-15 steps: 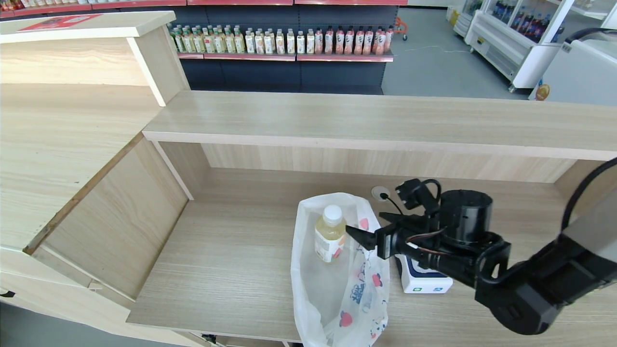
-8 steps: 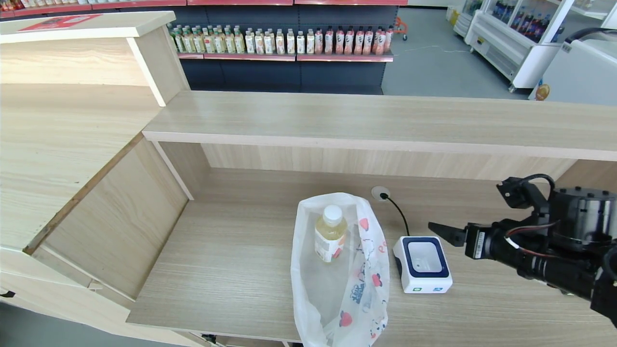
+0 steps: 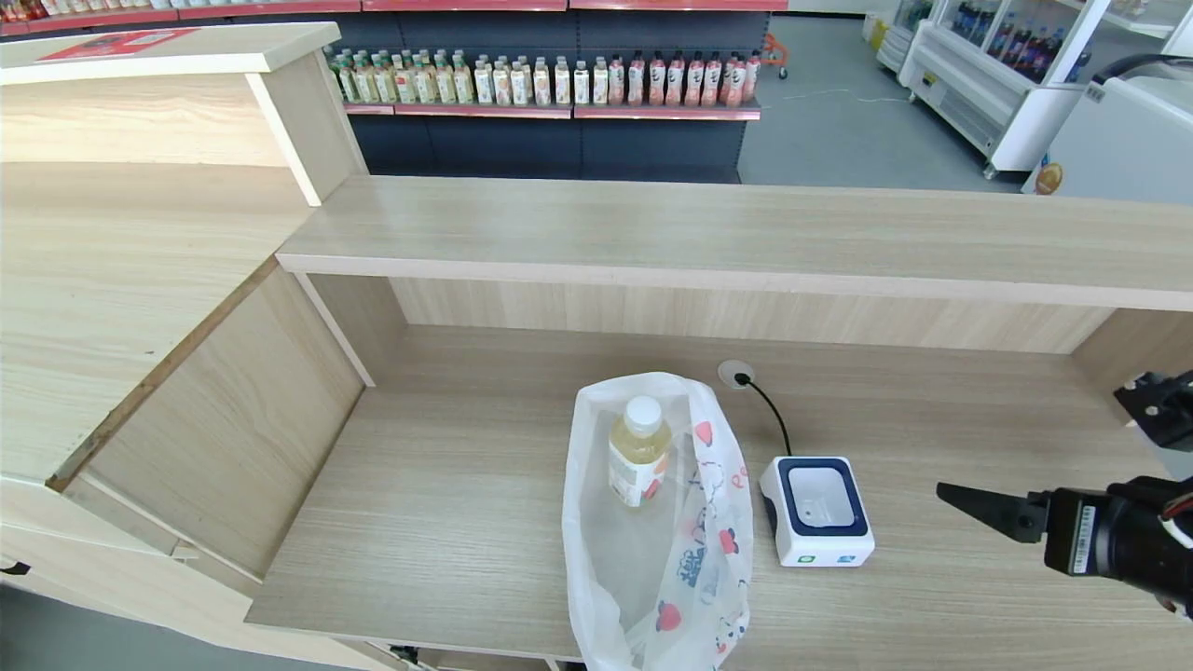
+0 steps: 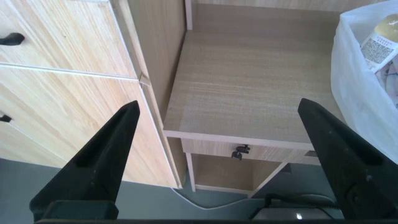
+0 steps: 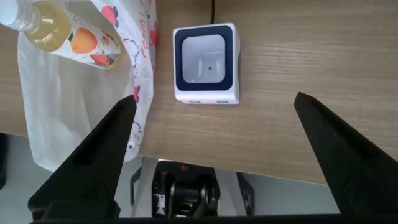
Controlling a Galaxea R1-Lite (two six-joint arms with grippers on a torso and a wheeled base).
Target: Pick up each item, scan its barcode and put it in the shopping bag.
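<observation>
Left gripper spread wide, empty, out in front of the wooden counter's near edge. On the counter, white shopping bag, red hearts and cartoon prints. Inside it, white-capped juice bottle; fruit-picture label, print too small to read. Just beside the bag, white barcode scanner, blue-rimmed window facing up. Right gripper spread wide, empty, near the scanner, not touching.

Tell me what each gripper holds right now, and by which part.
Nothing is held. The left gripper and the right gripper are both open and empty. The white-capped yellow drink bottle stands inside the white printed plastic shopping bag.
</observation>
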